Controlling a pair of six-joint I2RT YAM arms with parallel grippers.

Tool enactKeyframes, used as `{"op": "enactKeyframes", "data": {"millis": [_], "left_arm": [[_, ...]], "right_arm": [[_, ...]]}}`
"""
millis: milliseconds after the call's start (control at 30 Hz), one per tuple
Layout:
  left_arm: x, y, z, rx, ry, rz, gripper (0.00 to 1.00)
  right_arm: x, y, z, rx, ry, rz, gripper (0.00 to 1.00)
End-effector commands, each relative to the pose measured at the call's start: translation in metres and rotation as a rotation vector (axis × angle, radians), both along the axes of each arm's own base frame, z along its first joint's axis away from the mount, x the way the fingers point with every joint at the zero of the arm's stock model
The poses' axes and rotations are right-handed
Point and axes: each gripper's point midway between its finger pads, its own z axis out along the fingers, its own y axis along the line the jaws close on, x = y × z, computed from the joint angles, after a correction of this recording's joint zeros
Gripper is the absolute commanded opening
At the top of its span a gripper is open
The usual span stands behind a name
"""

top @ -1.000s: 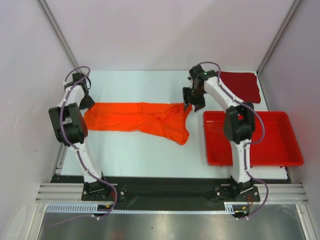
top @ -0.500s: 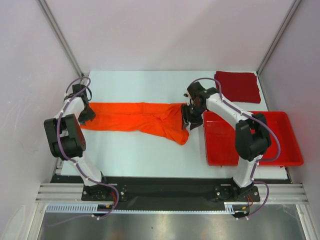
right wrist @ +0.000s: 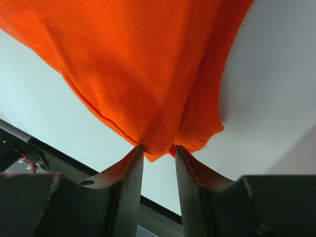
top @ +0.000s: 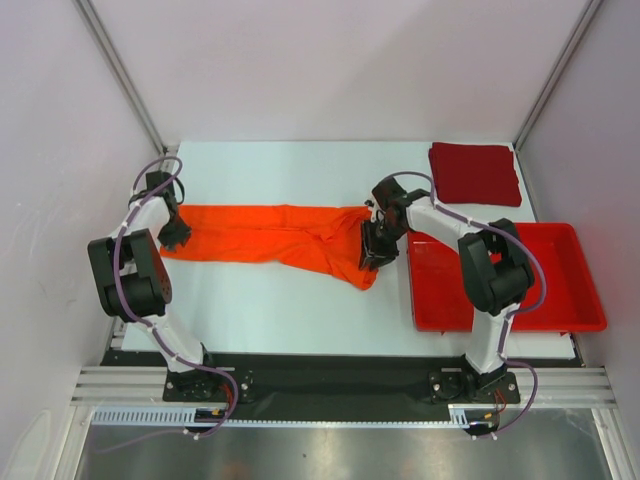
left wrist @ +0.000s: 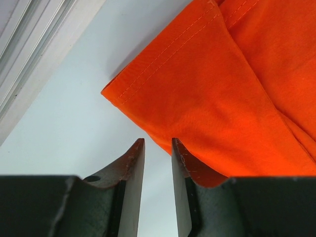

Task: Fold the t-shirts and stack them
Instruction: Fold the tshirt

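The orange t-shirt (top: 275, 235) lies stretched in a long band across the table. My left gripper (top: 176, 236) is at its left end. In the left wrist view the jaws (left wrist: 157, 140) stand slightly apart with bare table between them, and the shirt's hemmed corner (left wrist: 207, 98) lies beyond the left fingertip. My right gripper (top: 372, 250) is at the shirt's right end. Its jaws (right wrist: 159, 147) are slightly apart, with a bunched fold of the orange cloth (right wrist: 158, 89) sitting at the fingertips. The dark red t-shirt (top: 475, 172) lies as a folded square at the back right.
A rigid red plastic tray (top: 560, 300) stands at the right front, close to my right arm. White walls and metal posts close in the table at the left, back and right. A black rail runs along the near edge.
Both grippers have moved toward the near side, from the shirt's far edge down to its two ends. The right one moved further. The orange shirt has barely shifted.
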Motion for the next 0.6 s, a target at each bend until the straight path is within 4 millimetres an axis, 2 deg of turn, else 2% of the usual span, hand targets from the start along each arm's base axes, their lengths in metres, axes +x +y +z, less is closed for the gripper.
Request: {"op": "enactKeyframes", "data": {"millis": [0, 167, 267, 367, 400, 467, 567], "left_arm": [[0.001, 0.005, 0.012, 0.031, -0.035, 0.013, 0.33], [0.001, 0.009, 0.005, 0.04, -0.009, 0.02, 0.32], [0.0, 0.011, 0.002, 0.046, -0.002, 0.025, 0.32], [-0.001, 0.012, -0.001, 0.051, 0.012, 0.023, 0.32], [-0.001, 0.012, 0.0, 0.053, 0.011, 0.024, 0.32], [-0.001, 0.013, 0.0, 0.057, 0.01, 0.027, 0.32], [0.0, 0.013, 0.0, 0.059, 0.007, 0.027, 0.32]], "right_arm": [[0.006, 0.003, -0.004, 0.037, -0.011, -0.002, 0.37], [0.004, 0.004, -0.012, 0.048, 0.013, 0.001, 0.33], [0.005, 0.006, -0.011, 0.056, 0.005, 0.006, 0.27], [0.011, 0.006, -0.005, 0.071, -0.004, -0.001, 0.19], [0.014, 0.005, -0.002, 0.076, -0.01, -0.006, 0.1], [0.019, 0.001, 0.002, 0.062, -0.025, -0.02, 0.0], [0.034, -0.01, 0.011, -0.003, -0.086, -0.03, 0.0]]}}
